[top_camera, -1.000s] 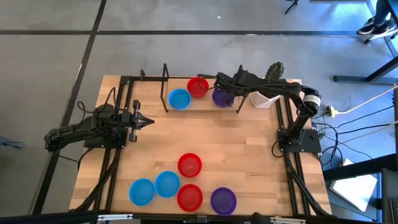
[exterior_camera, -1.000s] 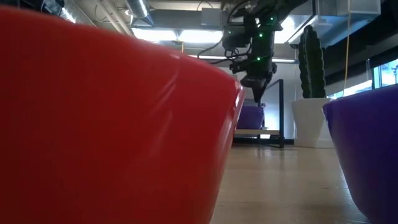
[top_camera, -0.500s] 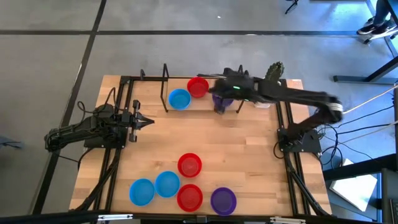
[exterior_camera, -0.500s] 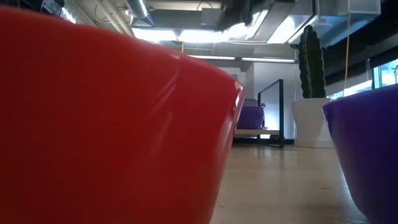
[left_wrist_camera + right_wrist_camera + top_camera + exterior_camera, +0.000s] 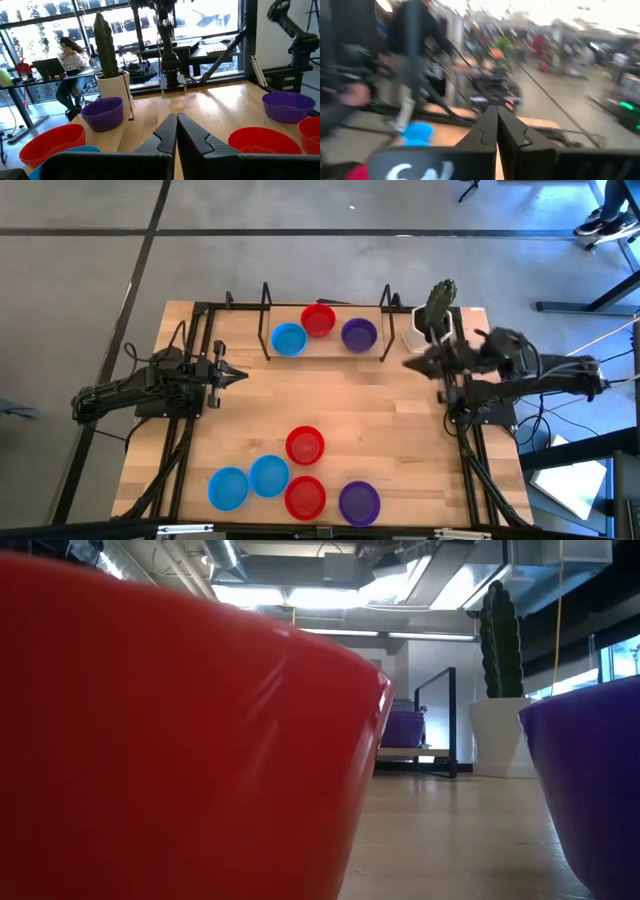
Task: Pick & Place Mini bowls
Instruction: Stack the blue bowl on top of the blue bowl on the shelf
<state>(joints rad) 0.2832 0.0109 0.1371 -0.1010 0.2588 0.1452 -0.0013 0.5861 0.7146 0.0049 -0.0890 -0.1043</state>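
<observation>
The mini bowls, small round shallow plastic dishes in blue, red and purple, lie in two groups on the wooden counter [image 5: 390,420]. Three sit in a row inside the black wire rack [image 5: 325,330] at the far edge: a blue bowl [image 5: 288,339], a red bowl [image 5: 318,320] and a purple bowl [image 5: 359,334]. Five more cluster at the near edge: a red one [image 5: 305,445] standing a little farther in, then two blue ones touching [image 5: 249,482], another red [image 5: 305,497] and a purple [image 5: 359,502].

The left hand [image 5: 235,376] rests at the left edge, its fingers pressed together and holding nothing. The right hand [image 5: 412,364] hangs over the right edge, near the white pot with a cactus [image 5: 436,320], fingers likewise closed and empty.

Such bowls look light and stiff, with smooth, likely slippery walls; a pinch over the rim, one finger inside and one outside, seems the surest hold. Being so light, a bowl may skid or tip if nudged before the fingers close, and the touching blue pair leaves little room between them.
</observation>
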